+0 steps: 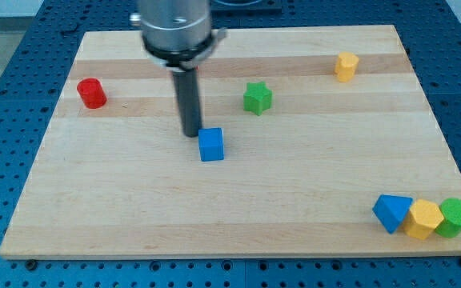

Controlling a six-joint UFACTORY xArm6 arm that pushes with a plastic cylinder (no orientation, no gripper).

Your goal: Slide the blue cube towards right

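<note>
The blue cube (211,145) sits on the wooden board (238,200) a little left of centre. My tip (191,134) is the lower end of the dark rod hanging from the grey arm at the view's top. It stands just left of and slightly above the blue cube, very close to its upper left corner. I cannot tell whether it touches the cube.
A red cylinder (92,93) is at the left. A green star (257,98) is right of the rod. A yellow block (346,66) is at the top right. A blue block (392,213), a yellow block (424,218) and a green cylinder (455,217) cluster at the bottom right corner.
</note>
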